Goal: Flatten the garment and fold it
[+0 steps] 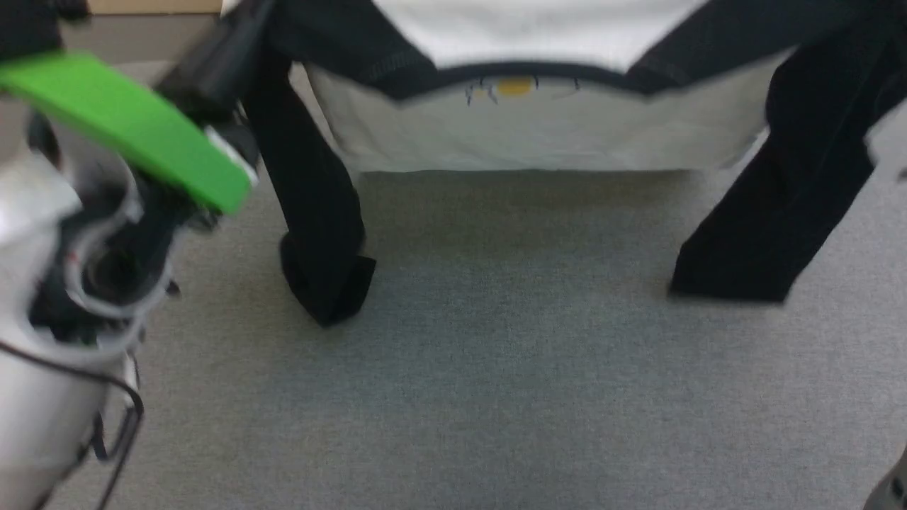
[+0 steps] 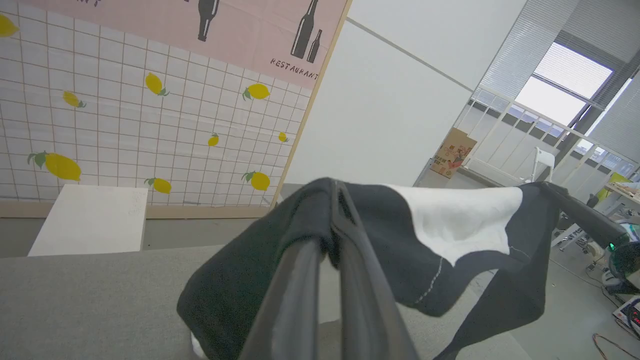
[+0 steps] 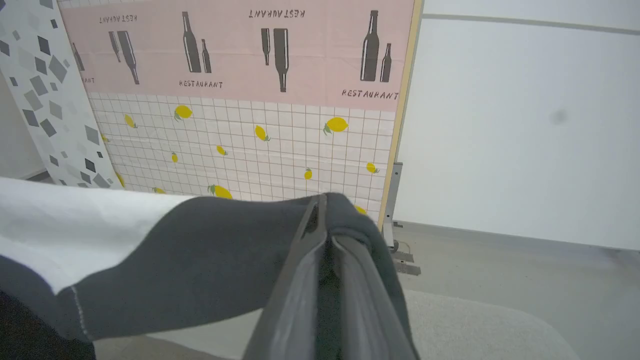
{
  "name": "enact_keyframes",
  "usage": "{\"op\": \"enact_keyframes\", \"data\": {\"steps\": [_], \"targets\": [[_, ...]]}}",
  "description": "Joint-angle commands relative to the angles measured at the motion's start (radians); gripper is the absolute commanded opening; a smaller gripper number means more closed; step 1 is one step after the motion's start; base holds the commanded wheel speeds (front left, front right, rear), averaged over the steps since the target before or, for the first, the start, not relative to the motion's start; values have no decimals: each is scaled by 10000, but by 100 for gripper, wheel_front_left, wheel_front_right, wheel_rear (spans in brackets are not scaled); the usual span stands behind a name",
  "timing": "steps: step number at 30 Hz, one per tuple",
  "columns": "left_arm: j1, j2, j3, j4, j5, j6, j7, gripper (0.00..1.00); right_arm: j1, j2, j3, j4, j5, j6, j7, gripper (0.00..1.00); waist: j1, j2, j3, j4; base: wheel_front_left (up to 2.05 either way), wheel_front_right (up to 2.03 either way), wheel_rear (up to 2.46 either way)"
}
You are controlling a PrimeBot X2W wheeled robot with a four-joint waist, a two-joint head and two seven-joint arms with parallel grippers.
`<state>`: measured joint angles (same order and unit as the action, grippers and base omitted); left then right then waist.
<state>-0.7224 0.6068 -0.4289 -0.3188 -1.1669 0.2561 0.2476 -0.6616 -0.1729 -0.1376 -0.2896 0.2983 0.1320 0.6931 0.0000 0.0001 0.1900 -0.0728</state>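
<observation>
Both grippers are clenched on cloth. Your left gripper (image 2: 336, 186) has its two dark fingers pinched together on a fold of black fabric at the top of one sleeve, and your right gripper (image 3: 320, 202) is pinched the same way on the black shoulder at the other side. Between them the garment (image 1: 553, 28) hangs in the air above the grey desk (image 1: 496, 368), its white body stretched across and the black collar trim (image 1: 524, 69) sagging in a shallow curve.

The left sleeve (image 1: 312, 212) drops to the desk and bunches at its cuff. The right sleeve (image 1: 779, 212) slants down, and its end seems to rest on the desk too. Only a bit of the far desk edge shows in the head view, so you cannot place the shirt against a corner from there.

Judge this as thin, light, limp cloth. It sags wherever you are not holding it, and it will crease and drag rather than slide cleanly. It will not break, but a shallow pinch could slip off a single layer. Shoulder seams look like the sound hold for spreading it. For the folds, take it at the hem corners and sleeve ends, where an edge gives the fingers something to catch.
</observation>
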Motion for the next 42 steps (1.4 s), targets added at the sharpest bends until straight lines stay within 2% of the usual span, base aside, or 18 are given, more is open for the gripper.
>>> {"op": "enact_keyframes", "data": {"steps": [1, 7, 14, 20, 25, 28, 32, 37, 42], "targets": [[-642, 41, 75, 230, -7, 73, 181, 0, -626, -155, -19, 230, 1, -13, 145, 0, 0, -1, 617, -98, 0, 0, 0], [-3398, -43, 153, 1733, 573, 372, 793, 0, -3574, -517, 204, 1785, -328, -13, 348, 0, 0, -1, 2307, -332, 0, 0, 0], [-6265, -132, 369, 3495, 1578, 632, 574, 0, -6488, -382, 384, 3673, -1118, -13, -717, 0, 0, -1, 4034, -742, 0, 0, 0], [-8591, -500, 983, 4677, 2255, 619, -764, 0, -8662, -146, 116, 4808, -1952, -13, -2212, 0, 0, -1, 5037, -1020, 0, 0, 0], [-9712, -890, 1296, 5320, 2591, 226, -2132, 0, -9559, 2, -171, 5428, -2691, -13, -3480, 0, 0, -1, 5390, -1045, 0, 0, 0], [-9547, -1020, 1144, 5736, 2529, -122, -2267, 0, -9422, 25, -148, 5908, -2694, -13, -3898, 0, 0, -1, 5499, -945, 0, 0, 0], [-8433, -955, 817, 6428, 2387, -489, -2136, 0, -8351, 60, 203, 6656, -2304, -13, -4135, 0, 0, -1, 5415, -805, 0, 0, 0], [-6113, -455, 60, 6978, 2429, -1008, -1744, 0, -6220, -7, 1141, 7204, -1347, -13, -4118, 0, 0, -1, 4795, -582, 0, 0, 0], [-3392, -332, -540, 6806, 2014, -1336, -1473, 0, -3759, -437, 2109, 6842, -61, -13, -3688, 0, 0, -1, 3628, -167, 0, 0, 0]]}}
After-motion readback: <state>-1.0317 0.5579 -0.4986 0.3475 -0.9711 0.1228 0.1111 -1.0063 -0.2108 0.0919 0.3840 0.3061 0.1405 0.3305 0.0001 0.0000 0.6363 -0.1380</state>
